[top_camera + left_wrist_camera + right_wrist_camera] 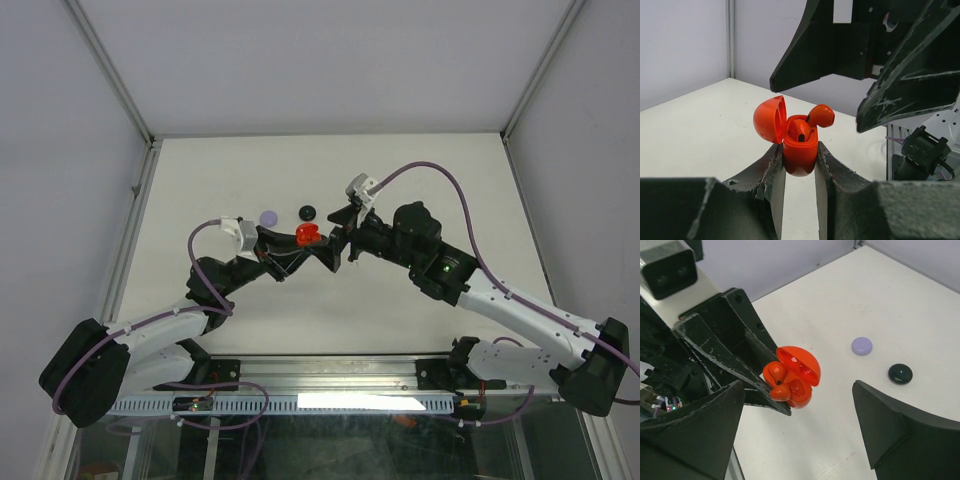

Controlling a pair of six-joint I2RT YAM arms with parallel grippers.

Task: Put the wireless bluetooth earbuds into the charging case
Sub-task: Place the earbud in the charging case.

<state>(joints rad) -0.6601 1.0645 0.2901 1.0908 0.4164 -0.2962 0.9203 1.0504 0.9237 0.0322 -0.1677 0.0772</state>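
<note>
Your left gripper (799, 161) is nearly closed, with both pads clamped on the lower half of the red charging case (800, 152). It's holding the case upright, and from the wrist views it looks clear of the table (420, 180). The lid (769, 120) is flipped open toward the left of that view. One earbud (800, 131) sits down inside the case. The other earbud (821, 115) sticks up above the rim, tilted.

Your right gripper (797, 390) is spread wide with nothing in it. It comes at the case from the side, with its fingers apart and touching neither the case nor the buds.

For room, the two grippers meet nose to nose around mid-table, so that's the tight spot. There's open tabletop on all sides of them. The only other things nearby are a lilac round case (268, 216) and a black round case (307, 211), lying just beyond the grippers toward the back. They're close to each other but not touching. The back edge and both side edges of the table, where the walls come up, are well away.

Your left arm (200, 285) comes in low from the near-left corner with the elbow bent. Your right arm (450, 270) sweeps in from the near-right, with its wrist turned to face the left gripper.
</note>
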